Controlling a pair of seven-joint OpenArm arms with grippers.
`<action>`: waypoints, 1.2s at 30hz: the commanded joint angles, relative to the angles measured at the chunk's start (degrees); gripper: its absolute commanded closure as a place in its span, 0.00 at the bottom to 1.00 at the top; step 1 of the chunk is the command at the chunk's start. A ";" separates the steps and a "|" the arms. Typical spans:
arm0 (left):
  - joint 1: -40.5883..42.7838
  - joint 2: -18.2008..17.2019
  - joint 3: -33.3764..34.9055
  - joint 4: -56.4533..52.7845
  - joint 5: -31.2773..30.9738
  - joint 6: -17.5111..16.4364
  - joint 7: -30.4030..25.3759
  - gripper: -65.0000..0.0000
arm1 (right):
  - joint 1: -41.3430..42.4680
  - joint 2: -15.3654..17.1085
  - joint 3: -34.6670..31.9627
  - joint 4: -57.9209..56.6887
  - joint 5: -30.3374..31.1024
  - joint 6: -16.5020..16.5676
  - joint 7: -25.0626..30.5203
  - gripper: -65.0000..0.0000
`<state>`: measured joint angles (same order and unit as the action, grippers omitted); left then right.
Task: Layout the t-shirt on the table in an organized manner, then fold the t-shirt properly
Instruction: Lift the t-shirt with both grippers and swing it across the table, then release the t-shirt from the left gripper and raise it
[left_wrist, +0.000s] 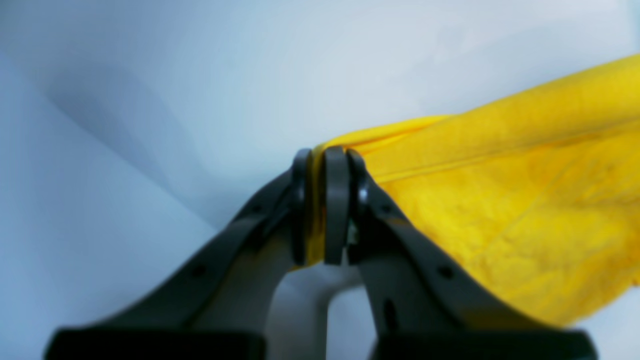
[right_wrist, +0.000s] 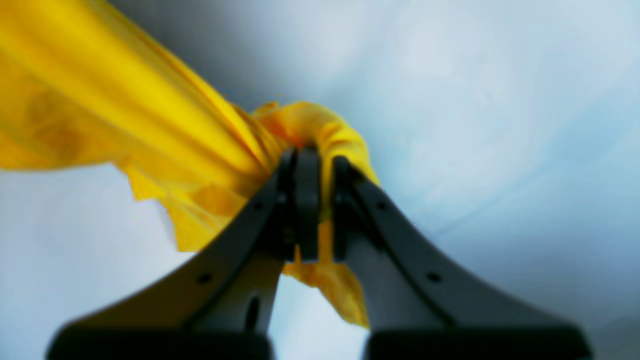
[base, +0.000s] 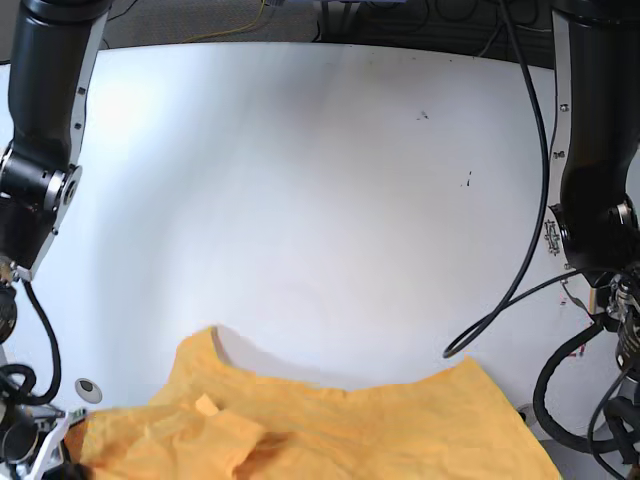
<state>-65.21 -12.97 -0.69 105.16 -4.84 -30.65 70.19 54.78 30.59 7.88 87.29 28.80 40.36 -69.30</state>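
The big glossy white table with its curved far edge lies mostly bare, with a few dark specks toward the far side and a round grey grommet near the base view's lower left. The thin, wrinkly orange-yellow short-sleeved t-shirt sits at the near edge of the table, stretched between the two arms and partly out of the base view at the bottom; a small fold stands up near its left part.

The left gripper has its dark jaws pressed together on an edge of the fabric, with the cloth running away taut to one side. The right gripper is likewise clamped, but on a bunched wad of cloth that curls over its fingertips, with a loose flap hanging below.

The step in hand appears to be spreading the shirt out flat. To do it well, both arms would need to carry the fabric toward the table's middle together, keeping even tension so the cloth does not sag or twist. The bunched right-hand grip risks leaving a crumpled corner, so drawing the hands apart before lowering should smooth it. Lowering the far hem first would help the body settle without trapped folds.
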 joint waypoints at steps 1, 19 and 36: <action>0.55 -0.43 -0.41 2.84 1.54 0.46 1.94 0.95 | -4.54 1.10 2.71 4.80 -1.68 -0.36 -1.78 0.95; 38.09 -4.13 -10.26 6.09 1.54 -9.35 1.85 0.95 | -48.23 -12.35 16.43 24.32 2.28 -0.36 -1.60 0.95; 66.48 -2.37 -12.45 6.18 1.54 -9.35 -9.84 0.96 | -66.52 -20.26 16.43 25.99 2.28 -0.36 5.08 0.95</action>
<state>0.84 -14.96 -13.13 110.28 -2.63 -40.12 64.16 -11.31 9.82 24.08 112.07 30.02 39.97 -66.67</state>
